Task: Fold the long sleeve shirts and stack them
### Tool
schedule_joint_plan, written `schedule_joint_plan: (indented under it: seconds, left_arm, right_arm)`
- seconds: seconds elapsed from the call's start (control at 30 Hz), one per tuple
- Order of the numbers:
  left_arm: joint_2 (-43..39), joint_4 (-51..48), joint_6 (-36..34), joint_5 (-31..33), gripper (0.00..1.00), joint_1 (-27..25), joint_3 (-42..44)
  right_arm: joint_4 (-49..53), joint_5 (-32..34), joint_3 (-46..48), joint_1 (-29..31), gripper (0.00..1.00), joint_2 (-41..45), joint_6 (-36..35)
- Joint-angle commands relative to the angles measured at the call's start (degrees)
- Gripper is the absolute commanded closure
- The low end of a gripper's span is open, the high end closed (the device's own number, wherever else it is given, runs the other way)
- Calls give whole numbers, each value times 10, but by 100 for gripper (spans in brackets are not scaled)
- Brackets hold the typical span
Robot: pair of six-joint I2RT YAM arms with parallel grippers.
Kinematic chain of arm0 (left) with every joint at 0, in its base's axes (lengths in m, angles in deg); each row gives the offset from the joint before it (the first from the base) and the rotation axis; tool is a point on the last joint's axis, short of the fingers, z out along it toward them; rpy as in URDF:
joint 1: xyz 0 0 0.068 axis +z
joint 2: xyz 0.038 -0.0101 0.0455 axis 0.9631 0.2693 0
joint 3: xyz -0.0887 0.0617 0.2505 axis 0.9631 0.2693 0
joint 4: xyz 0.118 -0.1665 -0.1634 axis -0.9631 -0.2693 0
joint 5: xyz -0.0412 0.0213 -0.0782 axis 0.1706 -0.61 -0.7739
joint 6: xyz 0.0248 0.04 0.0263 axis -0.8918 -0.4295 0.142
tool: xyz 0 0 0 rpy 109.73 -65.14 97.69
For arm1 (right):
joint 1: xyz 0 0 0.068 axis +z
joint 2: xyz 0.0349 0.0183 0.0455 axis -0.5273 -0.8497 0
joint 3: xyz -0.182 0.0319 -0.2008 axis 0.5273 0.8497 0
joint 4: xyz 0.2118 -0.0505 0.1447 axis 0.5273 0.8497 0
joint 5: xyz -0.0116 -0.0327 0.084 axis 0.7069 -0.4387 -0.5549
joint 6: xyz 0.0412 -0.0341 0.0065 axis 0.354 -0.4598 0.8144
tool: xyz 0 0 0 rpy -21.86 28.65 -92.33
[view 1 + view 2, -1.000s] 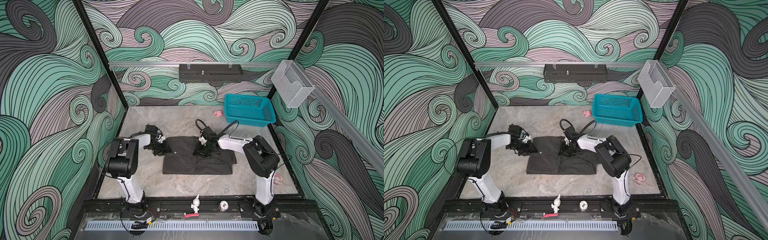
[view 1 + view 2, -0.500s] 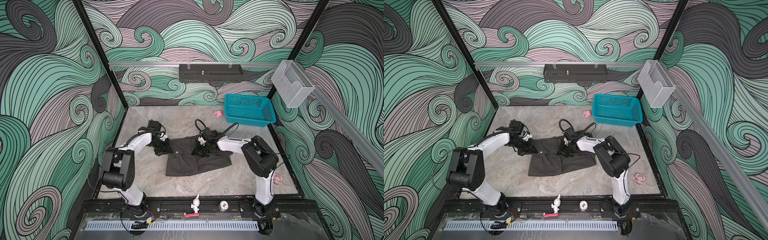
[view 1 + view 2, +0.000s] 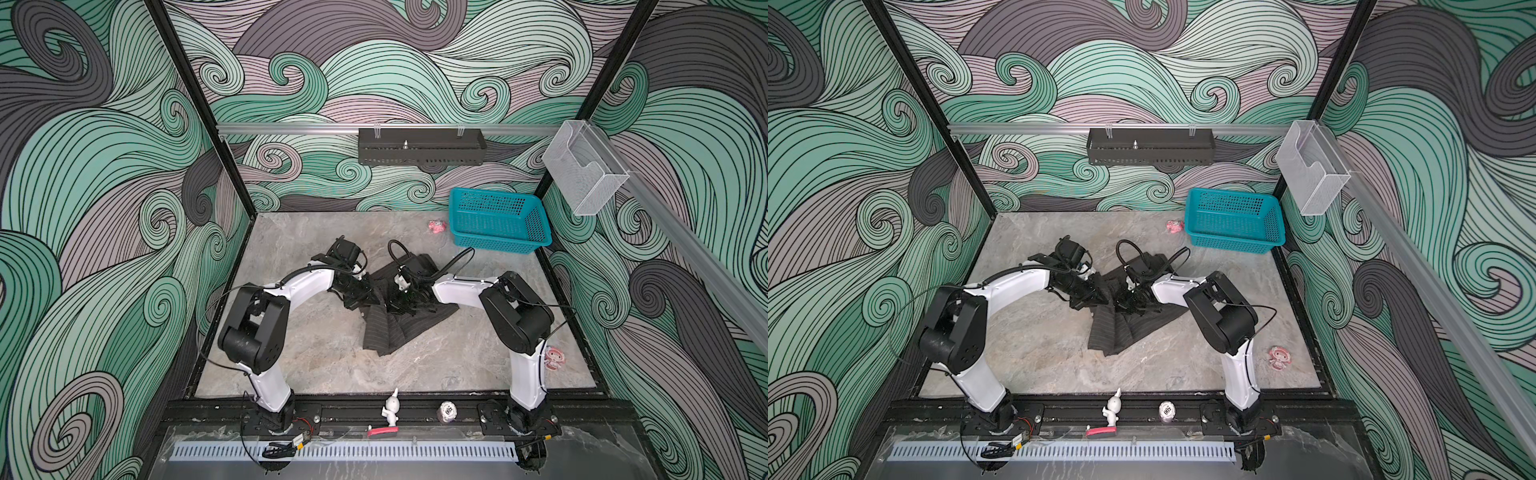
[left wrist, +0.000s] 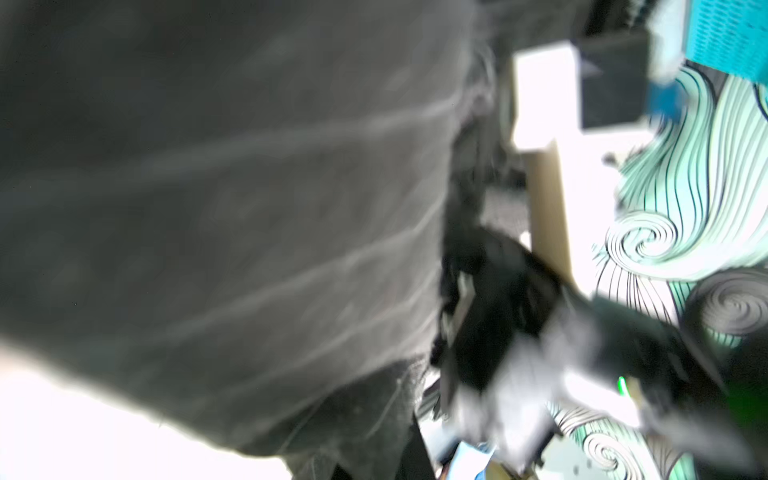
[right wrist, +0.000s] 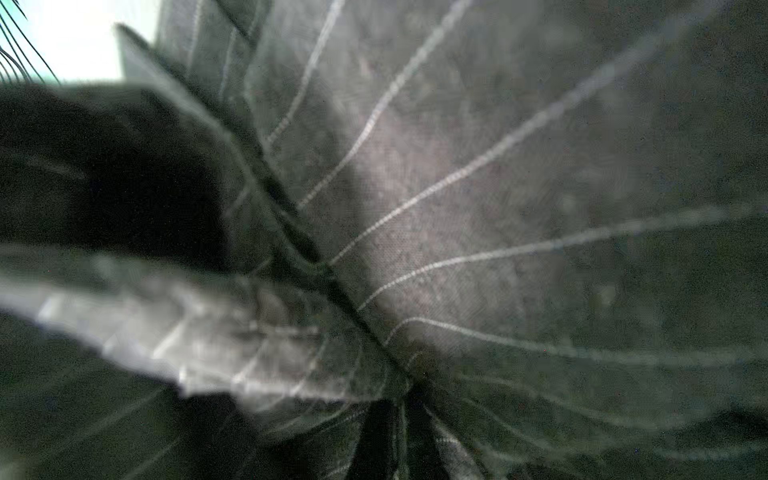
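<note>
Both pinched tight on fabric: left gripper (image 3: pixel 367 297) and right gripper (image 3: pixel 400 306), just beside each other on shirt (image 3: pixel 384 332). Teal basket (image 3: pixel 494 245) in far right corner, only own mesh showing inside, well apart. Shirt dark charcoal, pale pinstripes, bunched, draping from grips onto table (image 3: pixel 316 349) centre.

White links (image 3: pixel 307 286), black joints (image 3: pixel 253 328), looping black cables (image 3: pixel 455 262), black left tool (image 3: pixel 366 297), black right tool (image 3: pixel 400 306)

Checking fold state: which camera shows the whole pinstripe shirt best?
Both top views are best. They show the shirt whole, its outline bunched up on the table. The right wrist view gives only close-up pinstriped folds, and the left wrist view shows a blurred stretch of fabric along with the teal basket and patterned wall.
</note>
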Motion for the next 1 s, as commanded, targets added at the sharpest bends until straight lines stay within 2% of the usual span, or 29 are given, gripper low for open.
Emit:
schedule_joint_plan:
  seconds: [0.0,0.03,0.13,0.23,0.37,0.5,0.6,0.67,0.83,0.97]
  left_arm:
    - [46,56,35,-4,100,-1,-24]
    - [60,59,37,-5,100,0,-27]
    - [100,62,35,-2,100,2,-37]
    - [117,60,30,2,100,8,-36]
    - [131,33,13,8,100,15,-41]
    - [147,-11,-12,16,100,18,-59]
    - [154,-47,-37,24,100,21,-76]
    - [157,-67,-52,26,100,24,-86]
    - [160,-99,-80,25,100,36,-99]
    - [157,-115,-96,24,100,47,-104]
  right_arm:
    - [42,35,21,9,95,-5,-13]
    - [48,43,21,8,93,4,-18]
    - [96,82,11,5,76,37,-46]
    - [213,149,-28,-7,62,72,-102]
    - [255,185,-36,-60,56,130,-164]
    - [285,165,-84,-150,57,108,-257]
    - [335,132,-155,-206,61,35,-321]
    - [362,84,-187,-228,64,-13,-333]
    - [359,40,-190,-225,70,-67,-331]
    - [350,22,-155,-221,72,-70,-312]
